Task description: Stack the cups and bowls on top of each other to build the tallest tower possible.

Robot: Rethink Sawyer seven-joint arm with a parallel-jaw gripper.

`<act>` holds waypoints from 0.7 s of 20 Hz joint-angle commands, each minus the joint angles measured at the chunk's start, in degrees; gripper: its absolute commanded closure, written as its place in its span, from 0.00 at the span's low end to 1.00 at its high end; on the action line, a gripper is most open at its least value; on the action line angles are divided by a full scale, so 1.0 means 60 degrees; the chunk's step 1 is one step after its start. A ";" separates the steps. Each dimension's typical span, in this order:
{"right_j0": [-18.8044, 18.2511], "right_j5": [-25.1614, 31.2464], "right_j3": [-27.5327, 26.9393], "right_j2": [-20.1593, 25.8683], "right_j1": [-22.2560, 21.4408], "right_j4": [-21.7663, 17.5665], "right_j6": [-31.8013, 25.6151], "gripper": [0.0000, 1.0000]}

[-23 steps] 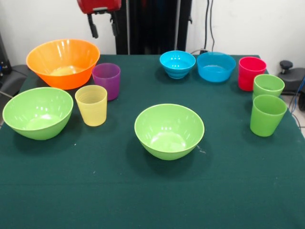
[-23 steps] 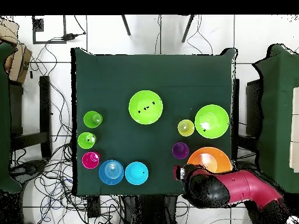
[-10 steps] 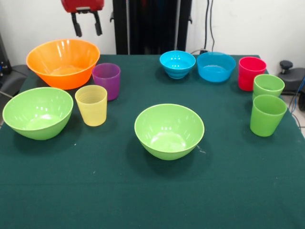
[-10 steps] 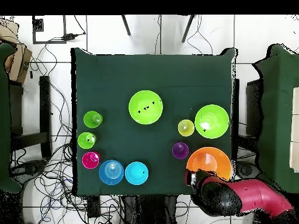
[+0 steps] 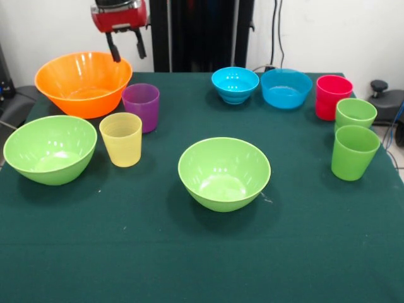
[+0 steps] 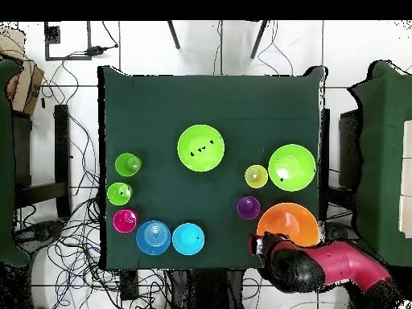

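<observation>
While nothing is stacked, the open, empty gripper hovers over the large orange plastic bowl at the table's back corner; probably light, rigid, slick; pinch its thin rim.

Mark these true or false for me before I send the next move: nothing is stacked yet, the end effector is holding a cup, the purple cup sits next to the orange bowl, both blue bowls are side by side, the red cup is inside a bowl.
1. Nothing is stacked yet. True: every cup and bowl stands alone on the table.
2. The end effector holds a cup. False: it is open and empty above the orange bowl.
3. The purple cup stands beside the orange bowl. True.
4. The two blue bowls are side by side. True.
5. The red cup is inside a bowl. False: it stands on the table.
</observation>
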 commanded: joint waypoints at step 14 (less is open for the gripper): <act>0.0669 0.0412 -0.0942 -0.0127 0.0818 -0.1376 -0.1890 0.00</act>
